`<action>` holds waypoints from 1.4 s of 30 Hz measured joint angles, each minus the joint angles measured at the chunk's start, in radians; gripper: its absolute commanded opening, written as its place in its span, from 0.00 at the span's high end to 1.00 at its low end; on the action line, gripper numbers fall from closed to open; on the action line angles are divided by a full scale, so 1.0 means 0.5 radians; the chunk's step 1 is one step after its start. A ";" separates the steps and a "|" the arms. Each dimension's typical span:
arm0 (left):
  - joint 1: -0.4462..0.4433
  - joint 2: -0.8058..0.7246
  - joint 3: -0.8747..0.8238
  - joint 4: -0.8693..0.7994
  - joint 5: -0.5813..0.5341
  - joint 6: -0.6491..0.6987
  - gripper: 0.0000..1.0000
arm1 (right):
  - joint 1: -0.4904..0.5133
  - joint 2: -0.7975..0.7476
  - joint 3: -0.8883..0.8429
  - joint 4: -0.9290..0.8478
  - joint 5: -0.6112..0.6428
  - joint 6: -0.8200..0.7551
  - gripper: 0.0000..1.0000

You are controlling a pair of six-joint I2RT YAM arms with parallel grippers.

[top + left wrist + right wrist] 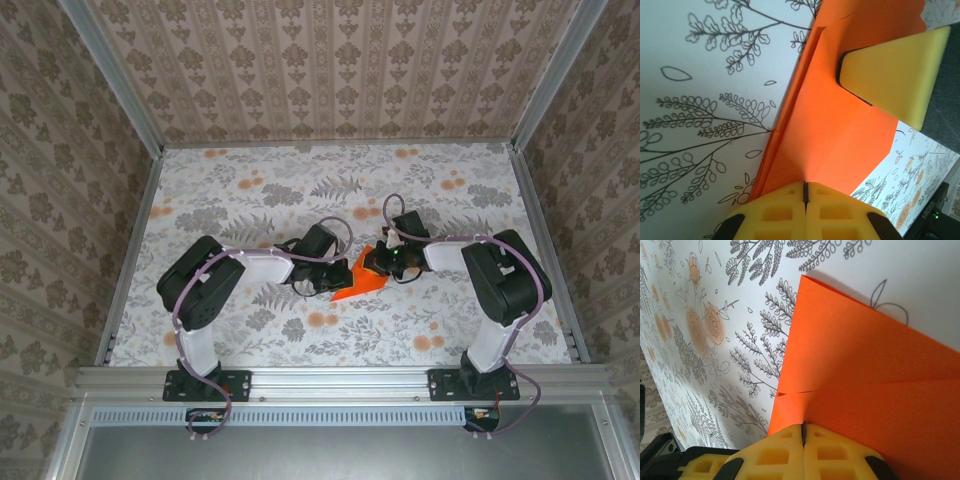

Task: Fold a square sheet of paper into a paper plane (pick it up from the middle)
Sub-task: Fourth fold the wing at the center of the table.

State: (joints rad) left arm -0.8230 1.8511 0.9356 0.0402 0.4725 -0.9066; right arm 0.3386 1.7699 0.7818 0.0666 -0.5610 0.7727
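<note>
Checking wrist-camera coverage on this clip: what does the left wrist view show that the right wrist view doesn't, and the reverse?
Left wrist view: the right gripper, yellow fingers shut, lies on the folded orange paper. Layered fold edges run along the paper's left side.

Right wrist view: a sharp paper corner at the top, and a seam across the sheet where two flaps meet.

Both: the same orange paper on the floral cloth. Each camera's own gripper is shut at the paper's near edge, as with the left gripper. I cannot tell whether either one pinches paper.
</note>
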 measured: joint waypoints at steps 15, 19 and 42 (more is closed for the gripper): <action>0.000 0.003 -0.012 0.021 0.005 -0.013 0.97 | 0.140 -0.024 -0.046 0.037 -0.111 -0.019 0.95; 0.002 0.003 -0.012 0.021 0.005 -0.014 0.97 | 0.140 0.008 -0.045 0.042 -0.113 -0.020 0.96; 0.026 -0.174 -0.126 0.011 0.075 -0.027 0.79 | 0.133 0.027 0.015 -0.086 -0.073 -0.031 0.97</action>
State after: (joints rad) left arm -0.8101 1.7641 0.8726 0.0456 0.5098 -0.9203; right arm 0.4049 1.7832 0.7895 0.0235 -0.5976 0.7574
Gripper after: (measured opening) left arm 0.211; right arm 0.048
